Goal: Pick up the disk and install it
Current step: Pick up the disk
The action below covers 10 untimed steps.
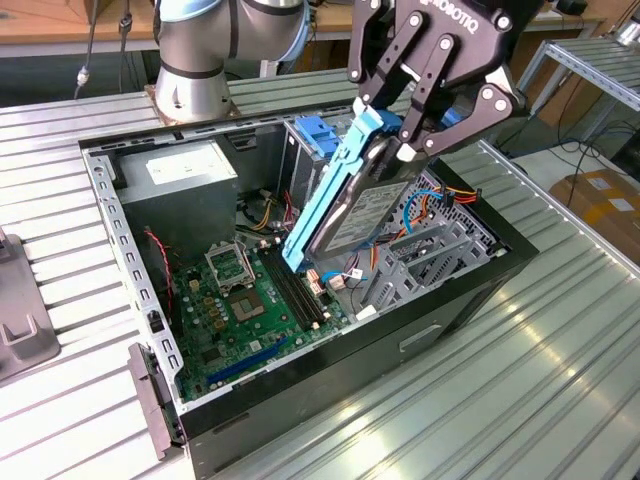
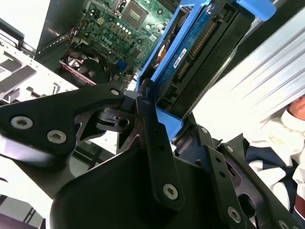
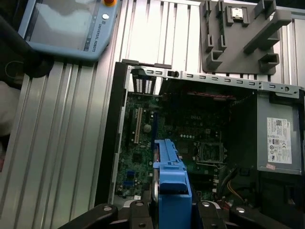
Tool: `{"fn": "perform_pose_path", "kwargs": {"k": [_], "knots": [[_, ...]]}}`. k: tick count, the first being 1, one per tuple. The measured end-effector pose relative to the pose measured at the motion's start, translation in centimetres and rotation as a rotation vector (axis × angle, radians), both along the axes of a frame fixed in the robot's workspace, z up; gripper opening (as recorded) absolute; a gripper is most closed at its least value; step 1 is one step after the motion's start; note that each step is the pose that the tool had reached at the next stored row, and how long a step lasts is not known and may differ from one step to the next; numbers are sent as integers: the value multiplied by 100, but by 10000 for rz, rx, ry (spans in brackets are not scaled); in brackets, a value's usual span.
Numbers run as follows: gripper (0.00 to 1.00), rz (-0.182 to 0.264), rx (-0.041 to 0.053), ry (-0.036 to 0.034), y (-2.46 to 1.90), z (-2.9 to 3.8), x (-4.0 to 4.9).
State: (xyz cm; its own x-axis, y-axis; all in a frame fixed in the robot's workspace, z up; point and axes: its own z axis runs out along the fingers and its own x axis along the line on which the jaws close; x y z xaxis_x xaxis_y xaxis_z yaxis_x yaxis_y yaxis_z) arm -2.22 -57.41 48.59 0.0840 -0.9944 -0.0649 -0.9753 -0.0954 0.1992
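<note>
The disk (image 1: 355, 205), a dark flat drive with bright blue side rails, hangs steeply tilted over the open computer case (image 1: 330, 370). My gripper (image 1: 392, 135) is shut on its upper end, with the lower end pointing down toward the motherboard (image 1: 240, 300). In the second wrist view the disk (image 2: 190, 52) sits clamped between the black fingers (image 2: 152, 138) of the gripper (image 2: 167, 117), showing its blue rail and connector edge. The first wrist view looks down the disk's blue rail (image 3: 171, 176) from the gripper (image 3: 171, 210) into the case (image 3: 112, 143).
Inside the case are a power supply (image 1: 185, 170), a grey drive cage (image 1: 430, 260) with coloured cables, and a blue bracket (image 1: 315, 135) at the back. A teach pendant (image 3: 66, 28) and a grey fixture (image 3: 238, 38) lie on the ribbed table. A person's sleeve (image 2: 295, 124) is nearby.
</note>
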Motion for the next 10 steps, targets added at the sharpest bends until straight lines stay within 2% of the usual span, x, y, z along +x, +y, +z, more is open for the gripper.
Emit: {"fn": "perform_pose_path", "kwargs": {"k": [10], "knots": [[37, 0, 158, 29, -164, 0, 167]]}}
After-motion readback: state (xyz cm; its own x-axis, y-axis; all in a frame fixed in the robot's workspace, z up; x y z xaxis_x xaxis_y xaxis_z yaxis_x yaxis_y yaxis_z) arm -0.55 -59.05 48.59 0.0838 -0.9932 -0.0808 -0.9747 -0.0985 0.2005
